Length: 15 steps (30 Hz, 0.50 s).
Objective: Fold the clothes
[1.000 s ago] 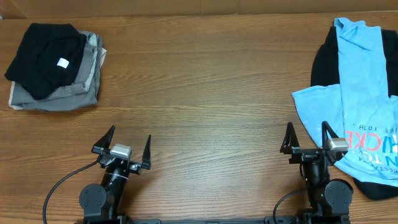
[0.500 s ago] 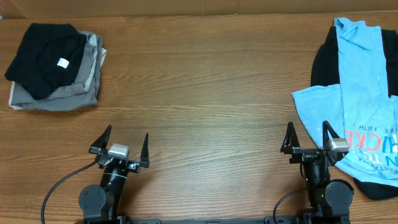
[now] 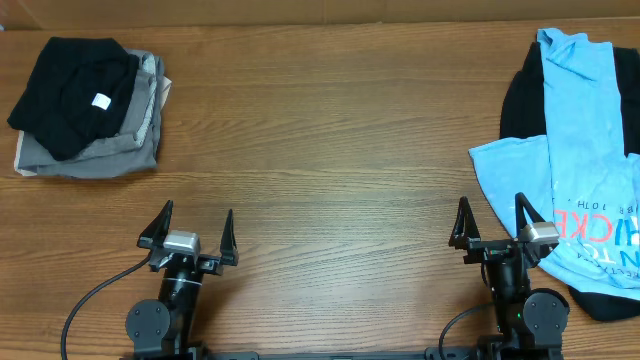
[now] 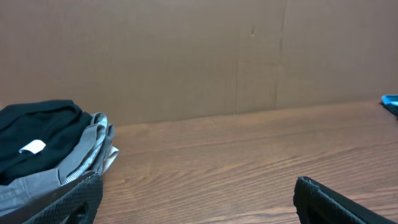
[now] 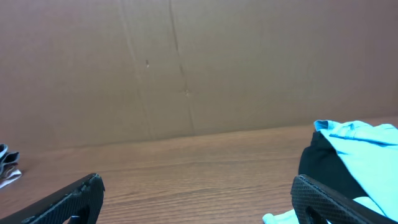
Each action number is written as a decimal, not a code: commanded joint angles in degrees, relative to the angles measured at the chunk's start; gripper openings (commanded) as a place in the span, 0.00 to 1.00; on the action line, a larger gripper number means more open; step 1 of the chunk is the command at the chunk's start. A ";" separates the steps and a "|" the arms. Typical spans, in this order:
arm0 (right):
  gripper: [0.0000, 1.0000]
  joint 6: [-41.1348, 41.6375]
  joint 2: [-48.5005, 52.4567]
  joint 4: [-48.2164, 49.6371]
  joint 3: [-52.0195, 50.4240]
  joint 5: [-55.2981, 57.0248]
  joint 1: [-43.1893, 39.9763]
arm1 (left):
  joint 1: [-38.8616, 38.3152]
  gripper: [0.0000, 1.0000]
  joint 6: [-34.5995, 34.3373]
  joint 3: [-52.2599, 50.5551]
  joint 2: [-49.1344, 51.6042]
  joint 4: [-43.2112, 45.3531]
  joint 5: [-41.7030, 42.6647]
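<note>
The light blue T-shirt (image 3: 580,150) with white and coral-red lettering lies crumpled at the table's right edge, on top of a black garment (image 3: 518,95). It also shows at the right of the right wrist view (image 5: 360,140). My right gripper (image 3: 490,215) is open and empty, just left of the shirt's lower part. My left gripper (image 3: 190,222) is open and empty near the front left, far from the shirt. Only a sliver of the shirt (image 4: 390,102) shows in the left wrist view.
A stack of folded clothes (image 3: 85,105), black on top of grey, lies at the back left; it shows in the left wrist view (image 4: 43,149) too. A brown cardboard wall (image 5: 186,62) stands behind the wooden table (image 3: 330,150).
My left gripper has shifted slightly to the left and toward the back. The right gripper and the clothes have not moved.
</note>
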 commanded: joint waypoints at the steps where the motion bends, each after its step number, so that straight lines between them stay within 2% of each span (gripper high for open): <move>1: 1.00 -0.24 -0.46 0.22 3.32 -0.96 -0.15 | 0.17 1.00 -2.08 -0.20 -0.66 0.24 -1.44; 15: 1.00 -1.99 -0.15 -3.19 8.35 -1.38 -0.15 | 0.17 1.00 -7.23 0.33 -0.63 0.04 -1.44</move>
